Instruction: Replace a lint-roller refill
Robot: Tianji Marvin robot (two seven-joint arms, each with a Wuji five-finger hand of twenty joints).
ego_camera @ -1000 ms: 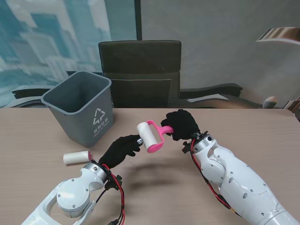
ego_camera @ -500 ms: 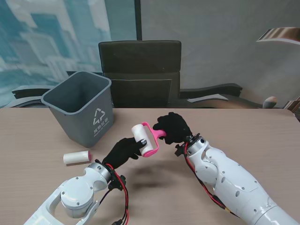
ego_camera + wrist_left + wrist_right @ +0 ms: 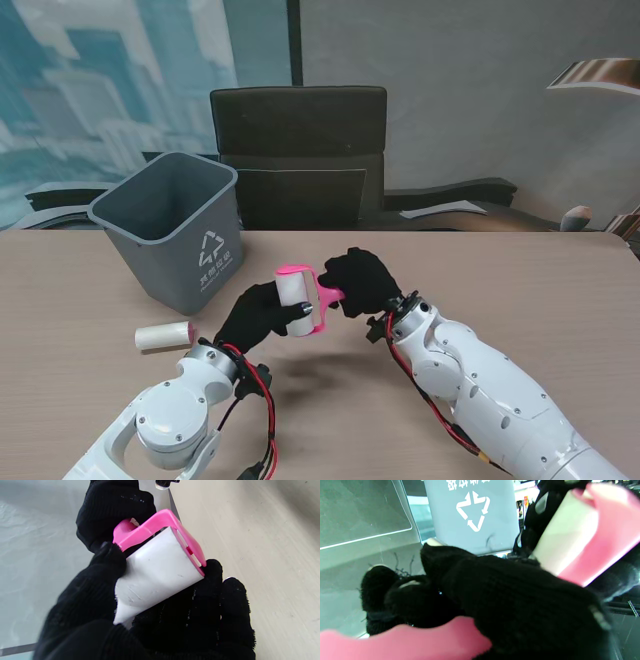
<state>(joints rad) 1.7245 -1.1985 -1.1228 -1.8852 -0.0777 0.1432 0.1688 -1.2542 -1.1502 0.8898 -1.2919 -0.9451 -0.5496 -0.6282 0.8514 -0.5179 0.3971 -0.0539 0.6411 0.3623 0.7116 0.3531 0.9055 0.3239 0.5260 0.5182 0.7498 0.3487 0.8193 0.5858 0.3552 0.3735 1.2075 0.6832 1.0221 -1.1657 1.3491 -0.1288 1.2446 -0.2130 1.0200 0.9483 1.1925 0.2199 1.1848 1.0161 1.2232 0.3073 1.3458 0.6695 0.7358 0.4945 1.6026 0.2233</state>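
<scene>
A pink lint roller (image 3: 318, 293) with a white roll (image 3: 296, 300) on it hangs above the table between both black-gloved hands. My right hand (image 3: 362, 281) is shut on its pink handle (image 3: 402, 642). My left hand (image 3: 260, 313) wraps its fingers around the white roll (image 3: 155, 577), thumb on one side and fingers on the other. The pink frame (image 3: 175, 530) arches over the roll's far end. A second white roll (image 3: 165, 336) lies on the table to the left, beside the bin.
A grey bin (image 3: 170, 225) with a recycling mark (image 3: 472, 510) stands open at the far left of the wooden table (image 3: 560, 290). A dark chair (image 3: 298, 150) sits behind the table.
The right hand has carried the roller leftward and nearer to me. The left hand, which only touched the roll's end before, has closed around the roll.
</scene>
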